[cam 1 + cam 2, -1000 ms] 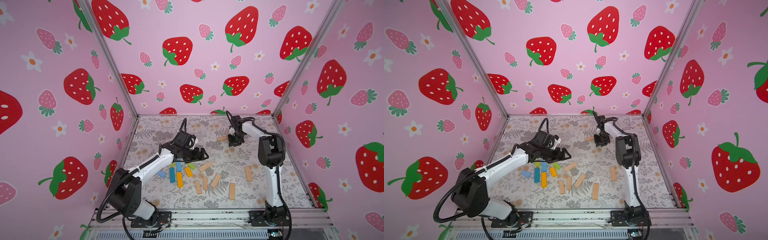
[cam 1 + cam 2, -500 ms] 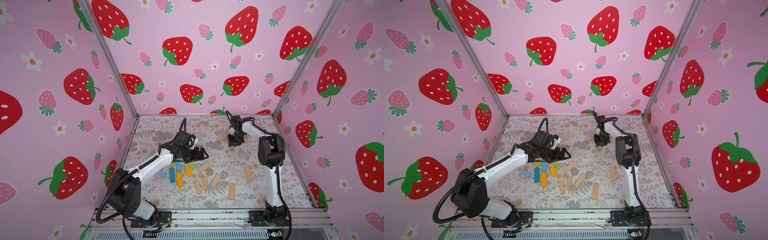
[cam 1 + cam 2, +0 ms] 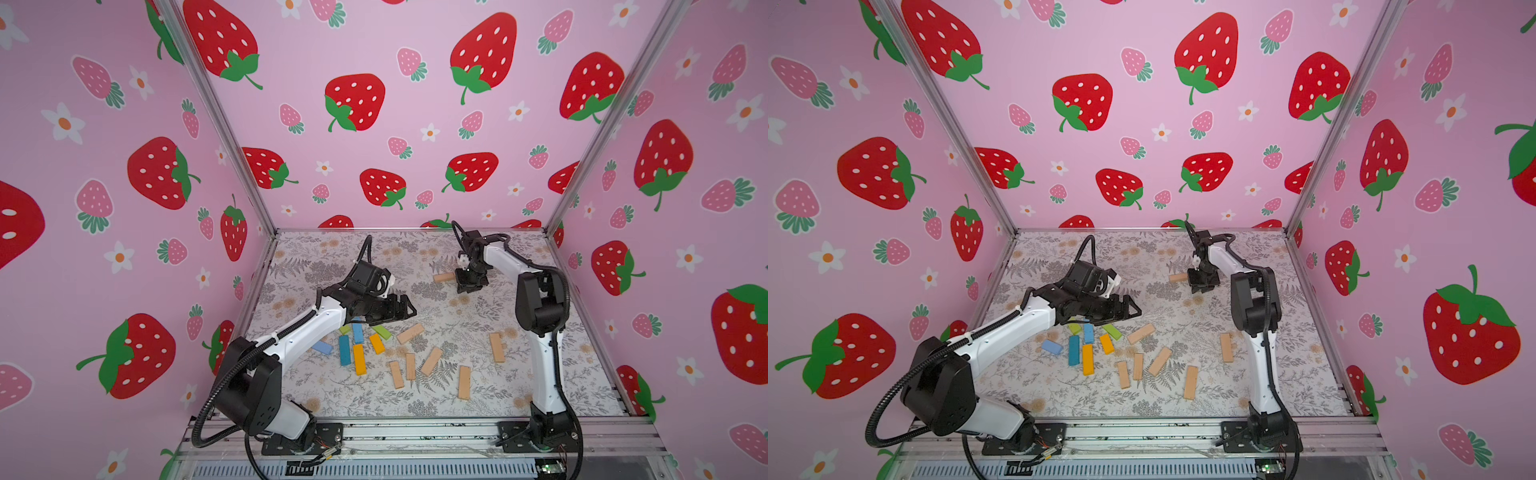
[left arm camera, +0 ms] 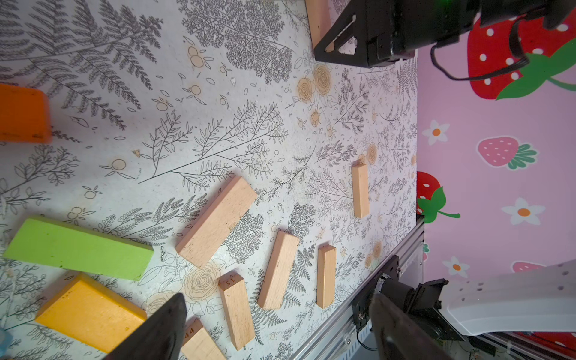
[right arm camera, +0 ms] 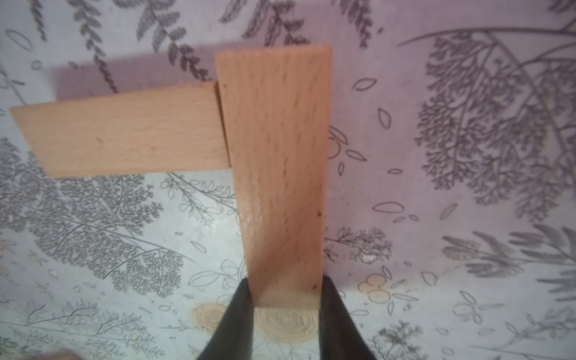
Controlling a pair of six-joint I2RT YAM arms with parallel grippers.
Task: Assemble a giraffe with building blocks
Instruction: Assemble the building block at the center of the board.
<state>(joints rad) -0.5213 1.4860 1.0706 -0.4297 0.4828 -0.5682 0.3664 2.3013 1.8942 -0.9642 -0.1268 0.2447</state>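
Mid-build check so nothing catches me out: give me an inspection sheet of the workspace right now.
Surface: fern-print mat, flat, no spill seen.
Job's things: flat-lying tan block in the right grip, its side meeting a second tan block lying at the back; six loose tan blocks and a cluster of coloured blocks lie near the front.
Clutter: nothing seen.
Grippers: left gripper open and empty above the coloured blocks; right gripper shut on the end of the flat-lying tan block.
Cables: black cables arch over both wrists, clear of the blocks.
Surroundings: strawberry-print walls on three sides; aluminium rail in front.
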